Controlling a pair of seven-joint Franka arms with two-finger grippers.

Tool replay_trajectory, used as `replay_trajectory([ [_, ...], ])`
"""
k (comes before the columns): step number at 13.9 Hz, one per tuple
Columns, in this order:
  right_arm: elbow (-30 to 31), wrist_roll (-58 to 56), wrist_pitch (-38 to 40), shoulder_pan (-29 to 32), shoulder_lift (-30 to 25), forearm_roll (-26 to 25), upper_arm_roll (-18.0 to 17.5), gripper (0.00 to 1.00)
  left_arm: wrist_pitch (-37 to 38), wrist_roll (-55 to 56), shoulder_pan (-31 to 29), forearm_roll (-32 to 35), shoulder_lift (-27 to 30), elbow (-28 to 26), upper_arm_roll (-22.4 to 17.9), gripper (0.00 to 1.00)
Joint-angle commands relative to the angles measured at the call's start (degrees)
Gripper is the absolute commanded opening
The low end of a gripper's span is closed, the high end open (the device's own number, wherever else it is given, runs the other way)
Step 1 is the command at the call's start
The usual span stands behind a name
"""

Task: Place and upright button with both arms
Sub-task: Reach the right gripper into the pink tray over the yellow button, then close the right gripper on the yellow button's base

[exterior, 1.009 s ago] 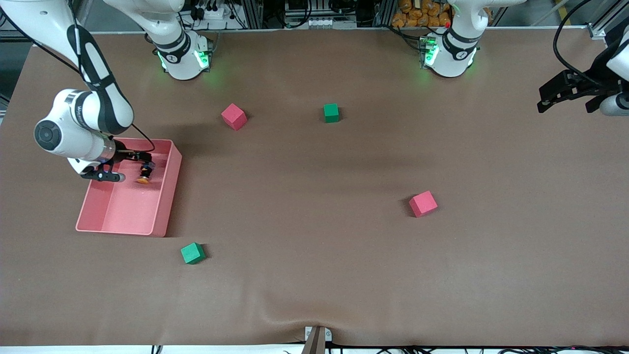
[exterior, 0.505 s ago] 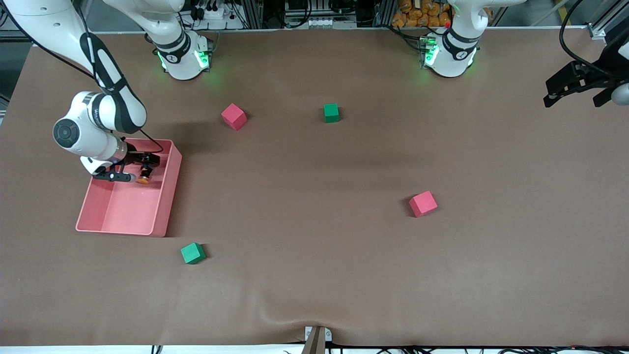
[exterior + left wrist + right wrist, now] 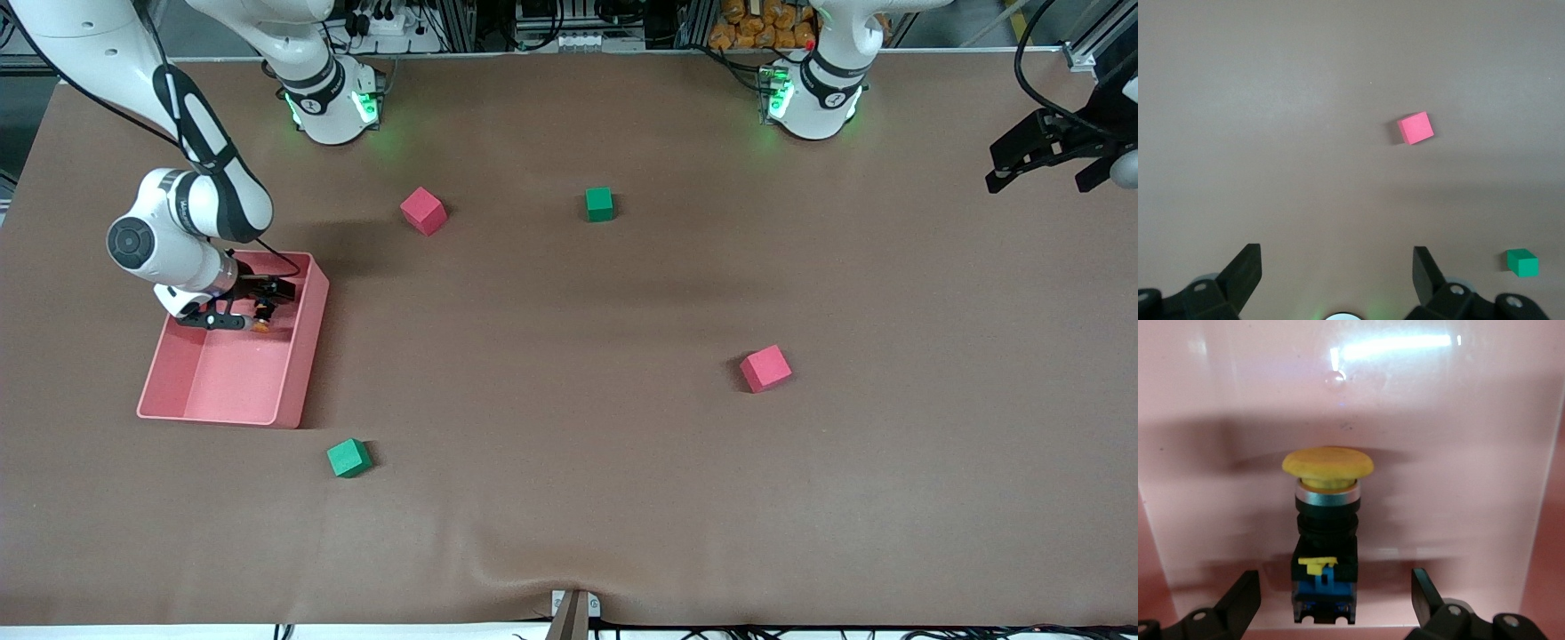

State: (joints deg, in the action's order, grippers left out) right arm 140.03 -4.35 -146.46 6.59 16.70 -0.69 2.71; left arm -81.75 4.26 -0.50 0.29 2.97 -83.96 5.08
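Note:
The button lies on its side on the floor of a pink tray, near the tray's end closest to the arm bases. It has a yellow cap, a black body and a blue base. My right gripper is down inside the tray, open, with one finger on each side of the button's blue base; neither finger touches it. My left gripper hangs open and empty above the table's edge at the left arm's end.
Two red cubes and two green cubes lie scattered on the brown table. The left wrist view shows a red cube and a green cube. The tray walls enclose the right gripper.
The right arm's wrist has shifted toward the button, bringing its open fingers around it. The left gripper has barely moved.

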Motion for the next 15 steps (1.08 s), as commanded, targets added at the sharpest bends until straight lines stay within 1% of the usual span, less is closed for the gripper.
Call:
replay_trajectory([
  [1, 0.5, -0.5, -0.9, -0.8, -0.1, -0.1, 0.0, 1.00, 0.3, -1.3, -0.6, -1.1, 1.0, -0.1, 0.0, 1.00],
  [3, 0.5, -0.5, -0.8, -0.7, -0.1, -0.1, 0.1, 1.00, -0.5, -1.1, -0.5, -1.7, 0.5, 0.1, 0.1, 1.00],
  [4, 0.4, -0.5, -0.9, -0.7, -0.1, -0.1, 0.1, 0.92, -0.6, -0.7, -0.5, -2.7, 0.5, -0.1, 0.1, 1.00],
  [5, 0.4, -0.4, -0.8, -0.7, 0.0, -0.1, 0.1, 0.59, -0.6, -0.7, -0.5, -2.8, 0.5, 0.0, 0.1, 1.00],
  [6, 0.2, -0.3, -0.8, -0.6, 0.2, -0.1, 0.1, 0.35, -0.6, -0.5, -0.6, -2.9, 0.5, -0.2, 0.0, 1.00],
  [7, 0.2, -0.3, -0.9, -0.6, 0.4, -0.1, 0.1, 0.21, -0.7, -0.3, -0.5, -2.9, 0.4, -0.2, 0.0, 1.00],
  [8, 0.0, -0.3, -0.9, -0.4, 0.4, 0.0, 0.1, 0.13, -0.8, -0.2, -0.5, -2.7, 0.2, -0.2, 0.0, 1.00],
  [10, -0.5, -0.4, -0.8, -0.3, 0.4, 0.0, 0.1, 0.02, -1.0, -0.3, -0.5, -2.7, -0.2, -0.5, 0.0, 1.00],
  [11, -0.7, -0.4, -0.8, -0.2, 0.2, 0.0, 0.1, 0.00, -1.0, -0.2, -0.5, -2.9, -0.3, -0.3, 0.0, 1.00],
  [15, -1.3, -0.5, 1.7, -0.4, -3.1, -0.1, 0.2, 0.00, -1.1, -0.2, -0.5, -2.9, -0.1, -0.2, 0.1, 1.00],
])
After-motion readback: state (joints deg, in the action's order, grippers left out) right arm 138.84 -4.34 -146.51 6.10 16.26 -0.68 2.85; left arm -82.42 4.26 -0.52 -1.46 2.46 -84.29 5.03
